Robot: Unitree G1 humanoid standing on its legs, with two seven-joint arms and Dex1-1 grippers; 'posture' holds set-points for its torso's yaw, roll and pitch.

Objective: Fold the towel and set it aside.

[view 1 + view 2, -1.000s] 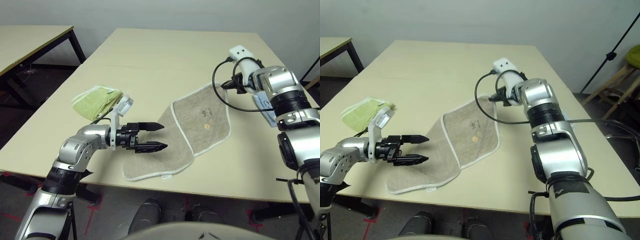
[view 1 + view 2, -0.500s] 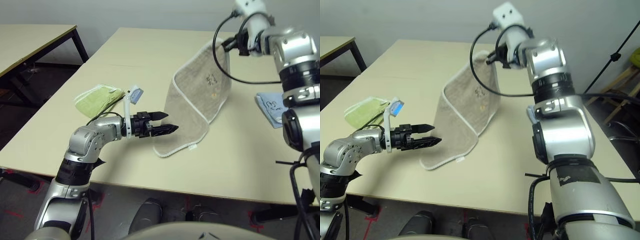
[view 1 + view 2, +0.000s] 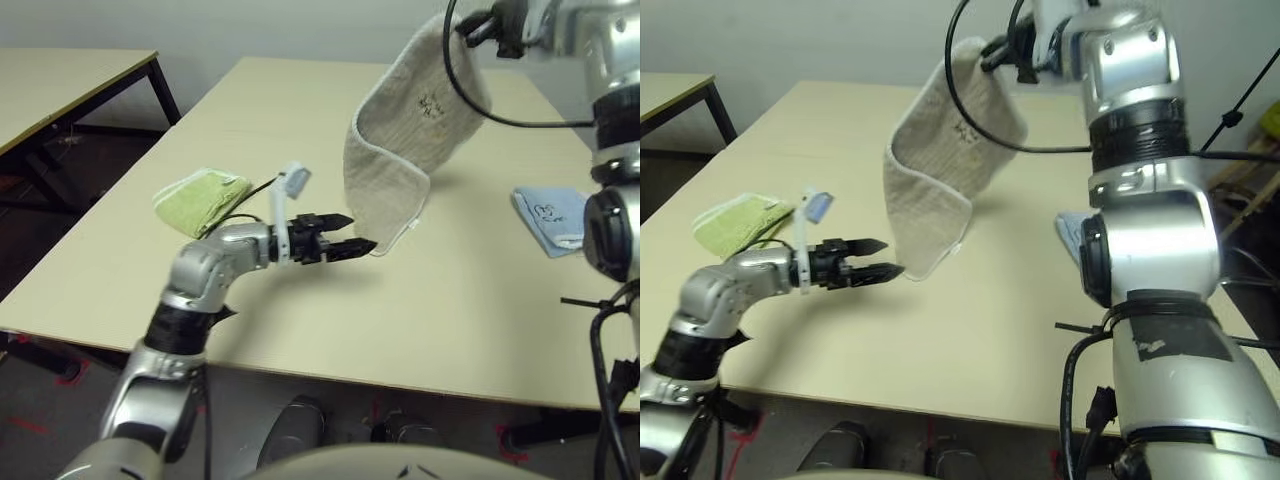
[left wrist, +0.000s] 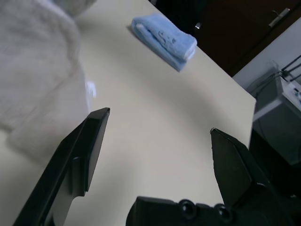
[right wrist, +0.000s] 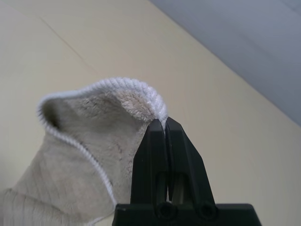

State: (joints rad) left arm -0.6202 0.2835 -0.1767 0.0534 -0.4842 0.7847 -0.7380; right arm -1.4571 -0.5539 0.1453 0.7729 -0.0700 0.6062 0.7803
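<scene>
The beige-brown towel (image 3: 400, 130) with white edging hangs in the air above the table (image 3: 300, 100). My right gripper (image 3: 478, 22) holds it high up, shut on its top edge (image 5: 141, 92). The towel's lower corner (image 3: 405, 228) dangles close to the tabletop. My left gripper (image 3: 358, 232) hovers low over the table just left of that corner, open, with nothing between its fingers (image 4: 91, 141). In the left wrist view the hanging cloth (image 4: 37, 80) lies beside one finger, outside the gap.
A folded yellow-green cloth (image 3: 200, 197) lies on the table's left side, behind my left forearm. Near the right edge sits a folded light blue cloth (image 3: 550, 215). Another table (image 3: 60, 80) stands off to the far left.
My right gripper has raised the towel from flat on the table to hanging in the air. My left arm has reached forward and right toward its lower corner.
</scene>
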